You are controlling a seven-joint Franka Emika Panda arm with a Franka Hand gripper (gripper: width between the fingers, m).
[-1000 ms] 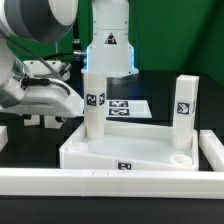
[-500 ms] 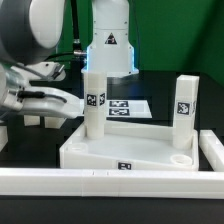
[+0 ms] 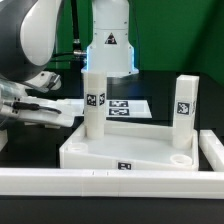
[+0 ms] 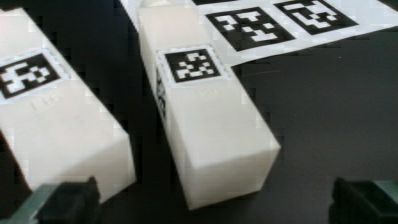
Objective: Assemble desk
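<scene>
The desk's white tray-like tabletop [image 3: 100, 158] lies on the black table. Two tagged white legs stand upright in its sockets, one at the exterior view's left [image 3: 94, 100] and one at its right [image 3: 185, 105]. My gripper [image 3: 52, 112] hangs low at the exterior view's left, beside the tabletop. In the wrist view it [image 4: 217, 205] is open, with one dark fingertip [image 4: 68, 200] on each side. Two loose legs lie side by side beneath it. The end of one leg [image 4: 214, 120] lies between the fingers, and the other leg [image 4: 54, 120] is beside one fingertip. Nothing is held.
The marker board [image 3: 125, 106] lies flat behind the tabletop, and its tags [image 4: 267, 22] show beyond the loose legs. Long white rails run along the front [image 3: 100, 183] and the exterior view's right [image 3: 212, 148]. The arm's base [image 3: 108, 45] stands at the back.
The arm has stayed low over the loose legs at the exterior view's left. The jaws have stayed open. The tabletop and its upright legs have not moved.
</scene>
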